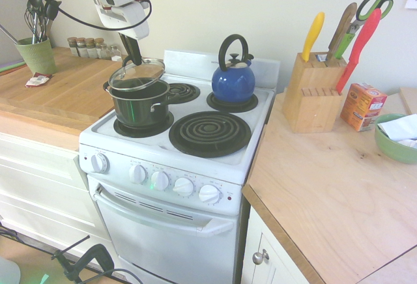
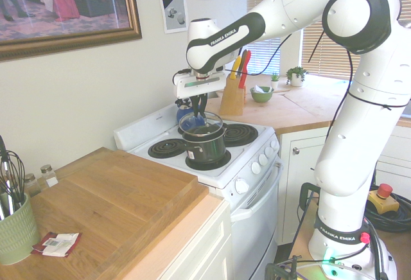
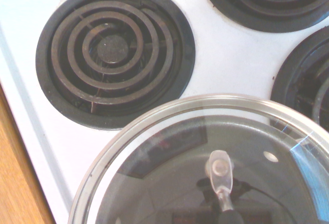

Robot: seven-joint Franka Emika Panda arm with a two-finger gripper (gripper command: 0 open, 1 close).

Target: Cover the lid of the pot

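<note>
I have the lid [image 1: 136, 75] up in the air, tilted, just above the pot [image 1: 139, 103], which sits on the front burner nearest the wooden counter [image 1: 58, 92]. The gripper [image 1: 133, 56] comes down onto the lid's middle; from both outside views it looks closed on the knob there, not on the rim (the fingertips themselves are hard to make out against the glass).

How it will handle, as I judge it: glass with a metal rim, so stiff, smooth and breakable, and heavier than it looks. Held by the knob, it still hangs tilted; a slip between pad and knob seems the main risk. The knob is the balanced place to hold, and with this grip I would level the lid, centre it over the pot and lower it gently until the rim seats.

The stove [image 1: 228, 141] is white enamel with coil burners; the pot stands flat on its coil and its side handle sticks out toward the wooden counter. A blue kettle [image 1: 232, 80] sits on the back burner near the pot, close enough to mind. Beyond the stove, a second counter carries a knife block [image 1: 311, 95] and a green bowl [image 1: 389, 146], well apart from my work.
</note>
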